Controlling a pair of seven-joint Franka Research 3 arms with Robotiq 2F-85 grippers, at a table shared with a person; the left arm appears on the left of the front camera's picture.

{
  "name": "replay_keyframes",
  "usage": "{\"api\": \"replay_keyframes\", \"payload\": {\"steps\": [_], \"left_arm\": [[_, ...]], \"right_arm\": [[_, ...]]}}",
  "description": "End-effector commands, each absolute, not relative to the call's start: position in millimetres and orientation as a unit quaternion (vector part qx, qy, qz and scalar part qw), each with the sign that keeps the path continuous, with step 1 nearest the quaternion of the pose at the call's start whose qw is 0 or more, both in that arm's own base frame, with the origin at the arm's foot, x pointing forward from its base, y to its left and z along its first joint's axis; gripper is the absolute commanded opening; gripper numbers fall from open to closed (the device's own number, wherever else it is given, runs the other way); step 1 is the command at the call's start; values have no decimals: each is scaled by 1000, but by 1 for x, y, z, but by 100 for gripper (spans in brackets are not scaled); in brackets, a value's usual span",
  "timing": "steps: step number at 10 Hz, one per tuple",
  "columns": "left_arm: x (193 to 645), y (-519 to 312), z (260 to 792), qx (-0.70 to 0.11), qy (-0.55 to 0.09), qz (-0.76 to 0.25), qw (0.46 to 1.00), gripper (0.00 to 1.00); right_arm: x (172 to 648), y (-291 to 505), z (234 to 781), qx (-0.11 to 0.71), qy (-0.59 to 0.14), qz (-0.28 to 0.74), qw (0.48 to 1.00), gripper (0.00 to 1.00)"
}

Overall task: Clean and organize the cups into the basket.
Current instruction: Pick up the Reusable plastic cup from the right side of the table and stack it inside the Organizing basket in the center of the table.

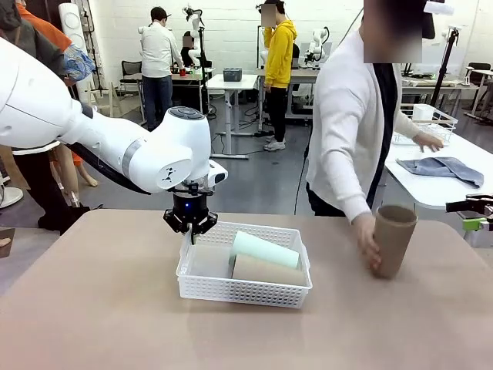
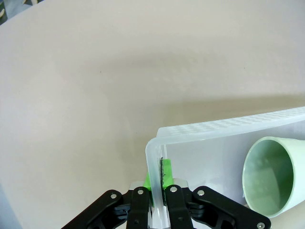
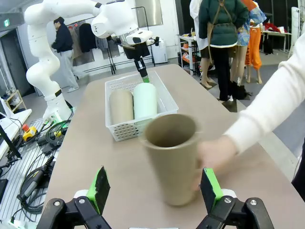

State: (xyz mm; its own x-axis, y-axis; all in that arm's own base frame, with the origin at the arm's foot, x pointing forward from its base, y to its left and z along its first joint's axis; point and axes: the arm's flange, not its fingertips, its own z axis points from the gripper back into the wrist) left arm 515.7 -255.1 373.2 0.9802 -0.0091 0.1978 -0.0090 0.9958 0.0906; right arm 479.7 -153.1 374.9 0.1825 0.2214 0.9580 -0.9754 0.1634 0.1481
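Tan desk (image 1: 92, 308) in an open lab room. Left fingers (image 2: 171, 202) clamp the white basket (image 1: 231, 291) wall; right fingers (image 3: 101, 188) stand released near a brown cup (image 3: 171, 157) gripped by a person's hand (image 3: 214, 155).

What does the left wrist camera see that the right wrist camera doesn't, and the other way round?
Left wrist: the hollow inside of the mint green cup, and the left gripper shut on the basket wall, close up. Right wrist: a person's hand holding the upright tan cup ahead of the open right gripper, and a second tan cup lying in the basket. Both: basket, mint green cup, table.
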Motion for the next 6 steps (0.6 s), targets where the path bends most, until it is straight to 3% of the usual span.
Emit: {"api": "replay_keyframes", "payload": {"steps": [1, 6], "left_arm": [[516, -256, 375, 45, -100, 0, 994, 0], [516, -256, 375, 45, -100, 0, 994, 0]], "right_arm": [[479, -153, 374, 438, -424, 477, 633, 100], [479, -153, 374, 438, -424, 477, 633, 100]]}}
